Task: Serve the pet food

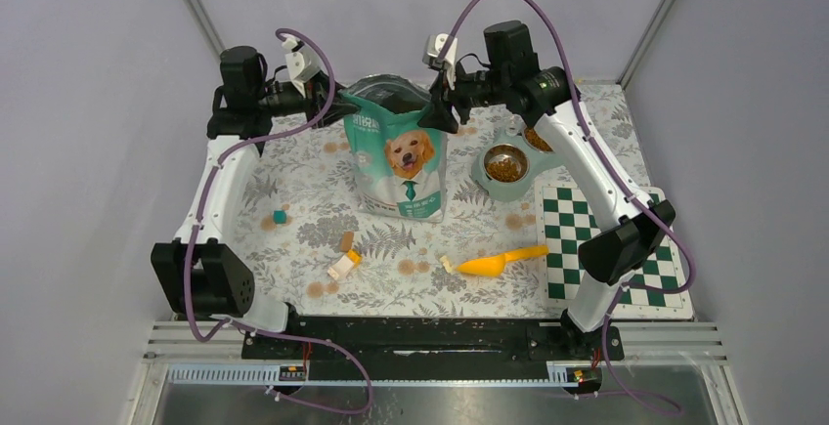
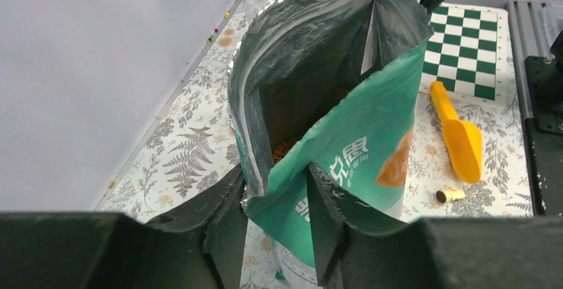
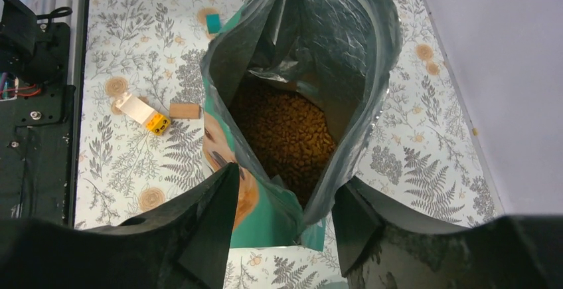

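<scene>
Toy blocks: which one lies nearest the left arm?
The teal block, alone on the table's left side; the brown block and the white-and-yellow block lie close together, further right.

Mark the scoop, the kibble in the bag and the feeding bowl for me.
orange scoop point(image 1: 481, 266), top view, its cup end.
pet food point(image 3: 285, 133), right wrist view, middle of the heap.
feeding bowl point(image 1: 503, 191), top view, teal front wall.

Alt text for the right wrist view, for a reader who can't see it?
Looking down into an open teal bag holding brown pet food, the right gripper straddling its near rim. Small toy blocks lie on the fern-print table beside it.
</scene>
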`<state>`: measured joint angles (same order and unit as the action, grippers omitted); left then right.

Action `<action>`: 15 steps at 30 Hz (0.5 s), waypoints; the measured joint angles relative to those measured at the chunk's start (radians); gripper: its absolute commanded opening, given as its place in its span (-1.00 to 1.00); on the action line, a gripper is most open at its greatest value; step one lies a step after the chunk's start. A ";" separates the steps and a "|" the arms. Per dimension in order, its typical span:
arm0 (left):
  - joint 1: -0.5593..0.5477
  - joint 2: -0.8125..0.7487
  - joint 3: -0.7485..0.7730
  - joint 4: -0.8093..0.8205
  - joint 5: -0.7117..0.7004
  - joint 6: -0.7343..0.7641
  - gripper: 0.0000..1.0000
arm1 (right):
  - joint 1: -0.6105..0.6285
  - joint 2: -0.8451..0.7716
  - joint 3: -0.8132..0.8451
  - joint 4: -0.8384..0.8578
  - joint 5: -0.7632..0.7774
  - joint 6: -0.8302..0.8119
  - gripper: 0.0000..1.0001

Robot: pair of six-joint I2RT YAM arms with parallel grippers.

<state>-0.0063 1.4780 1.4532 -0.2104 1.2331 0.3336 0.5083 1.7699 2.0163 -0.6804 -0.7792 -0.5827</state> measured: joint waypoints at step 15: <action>0.002 -0.002 0.146 -0.448 -0.038 0.377 -1.00 | 0.003 0.000 0.041 -0.094 0.066 -0.038 -1.00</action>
<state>-0.0044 1.4765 1.5993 -0.6582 1.1954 0.7109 0.5117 1.7699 2.0571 -0.7746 -0.7132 -0.6209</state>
